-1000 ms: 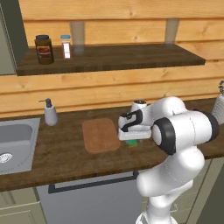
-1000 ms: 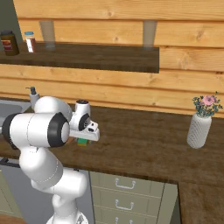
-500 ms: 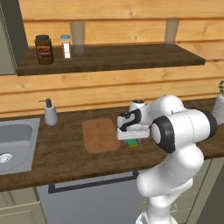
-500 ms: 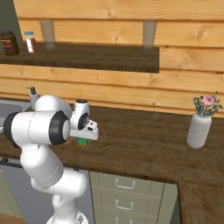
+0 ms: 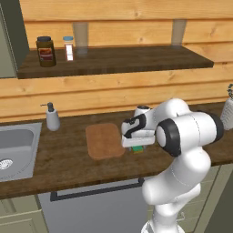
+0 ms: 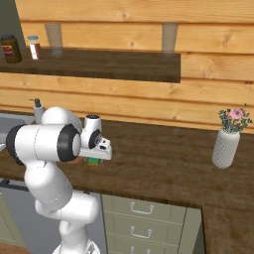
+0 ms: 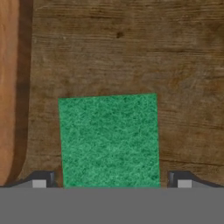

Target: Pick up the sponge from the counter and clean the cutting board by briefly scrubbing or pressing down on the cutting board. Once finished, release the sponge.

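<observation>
Lying flat on the dark surface point(image 7: 131, 52) just beside the cutting board point(image 7: 8, 87), the green sponge point(image 7: 109, 140) sits between the spread, released pincer point(image 7: 111, 180) fingertips point(image 7: 41, 179), not yet grasped.

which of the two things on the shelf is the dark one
The jar, at the shelf's left end: squat and dark brown. The shaker beside it is slim and white with a pale cap.

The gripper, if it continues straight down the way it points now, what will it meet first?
Most likely the sponge. In the hand view its green top lies right ahead, between the open gripper's fingertips, on the counter beside the cutting board. The remaining gap is unclear.
</observation>
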You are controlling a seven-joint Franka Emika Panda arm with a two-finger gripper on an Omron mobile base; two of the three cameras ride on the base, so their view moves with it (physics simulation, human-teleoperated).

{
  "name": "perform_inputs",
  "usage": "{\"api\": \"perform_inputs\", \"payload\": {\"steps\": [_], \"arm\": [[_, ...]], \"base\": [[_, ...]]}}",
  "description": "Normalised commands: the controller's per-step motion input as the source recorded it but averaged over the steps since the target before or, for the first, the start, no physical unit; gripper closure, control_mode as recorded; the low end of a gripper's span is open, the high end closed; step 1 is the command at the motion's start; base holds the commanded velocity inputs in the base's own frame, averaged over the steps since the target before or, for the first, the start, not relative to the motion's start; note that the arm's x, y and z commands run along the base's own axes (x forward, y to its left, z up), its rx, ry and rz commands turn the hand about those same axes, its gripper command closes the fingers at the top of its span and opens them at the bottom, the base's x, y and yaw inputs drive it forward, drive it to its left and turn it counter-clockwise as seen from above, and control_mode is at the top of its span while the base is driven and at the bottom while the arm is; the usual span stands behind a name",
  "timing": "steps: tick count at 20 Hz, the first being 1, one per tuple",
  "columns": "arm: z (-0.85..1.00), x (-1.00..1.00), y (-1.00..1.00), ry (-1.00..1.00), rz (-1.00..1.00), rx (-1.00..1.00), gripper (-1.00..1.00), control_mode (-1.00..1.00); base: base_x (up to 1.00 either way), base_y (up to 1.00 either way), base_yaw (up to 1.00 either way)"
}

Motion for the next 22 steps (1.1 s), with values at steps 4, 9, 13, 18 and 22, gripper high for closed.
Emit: {"api": "perform_inputs", "payload": {"steps": [4, 9, 13, 18, 22], "arm": [[-0.01, 0.0, 0.0, 0.0, 0.04, 0.0, -1.0, -1.0], [0.0, 0.0, 0.0, 0.0, 0.01, 0.0, -1.0, -1.0], [0.0, 0.0, 0.0, 0.0, 0.0, 0.0, -1.0, -1.0], [0.0, 0.0, 0.0, 0.0, 0.0, 0.0, -1.0, -1.0], [0.0, 0.0, 0.0, 0.0, 0.0, 0.0, -1.0, -1.0]], "base": [[0.0, 0.0, 0.0], [0.0, 0.0, 0.0], [0.0, 0.0, 0.0], [0.0, 0.0, 0.0], [0.0, 0.0, 0.0]]}}
